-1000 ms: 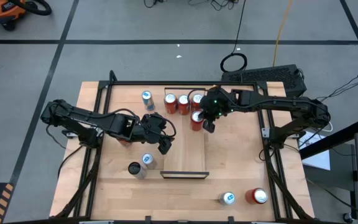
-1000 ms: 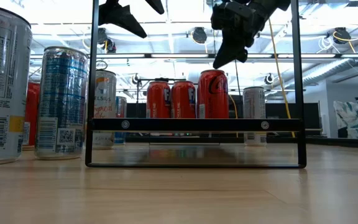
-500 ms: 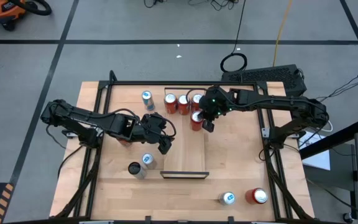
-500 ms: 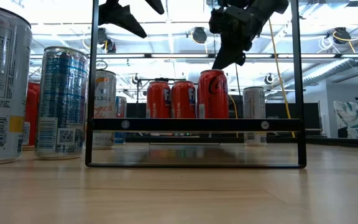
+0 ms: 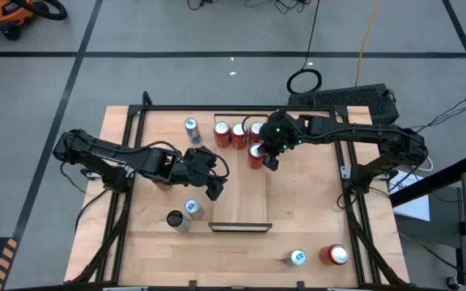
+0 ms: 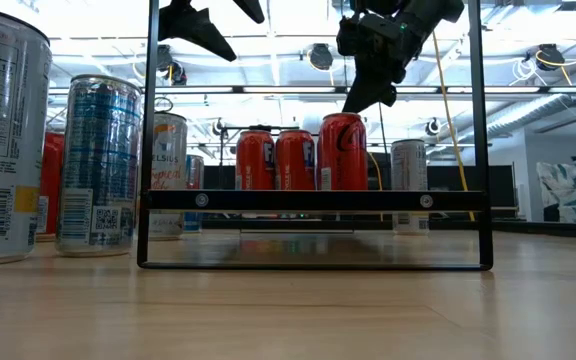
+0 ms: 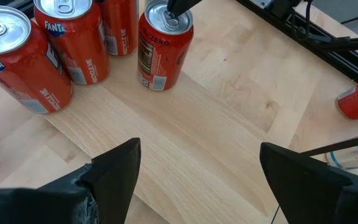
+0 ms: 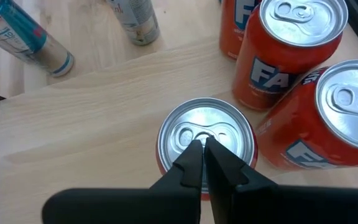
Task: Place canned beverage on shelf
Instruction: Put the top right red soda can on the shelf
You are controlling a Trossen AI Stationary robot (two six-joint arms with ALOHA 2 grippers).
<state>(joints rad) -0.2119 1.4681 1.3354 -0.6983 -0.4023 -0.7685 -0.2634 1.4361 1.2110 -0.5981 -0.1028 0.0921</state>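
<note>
A red cola can (image 5: 256, 156) stands upright on the far part of the light-wood shelf (image 5: 241, 198), just near of three orange Fanta cans (image 5: 239, 132) in a row at its far end. My right gripper (image 8: 202, 148) is shut and slants down onto the red can's silver lid (image 8: 229, 134); the low view shows its tip (image 6: 352, 102) right at the can's top (image 6: 343, 118). My left gripper (image 7: 199, 149) hangs open above the shelf's left side (image 5: 215, 187), nothing between its fingers, facing the cans. My right gripper's shut fingertips (image 8: 194, 155) sit at the middle of the red can's lid, by the pull tab (image 8: 199, 134), coming from above and the table's right. Whether they touch the lid or hover just over it, I cannot tell. The can stands upright on the shelf.
Slim cans stand off the shelf: one at the far left (image 5: 191, 126), two by its near left corner (image 5: 186, 213), a silver-blue can (image 5: 296, 258) and a red can (image 5: 335, 255) at the near right. Black rails (image 5: 128, 162) edge the tabletop. Bare shelf lies near of the red can.
</note>
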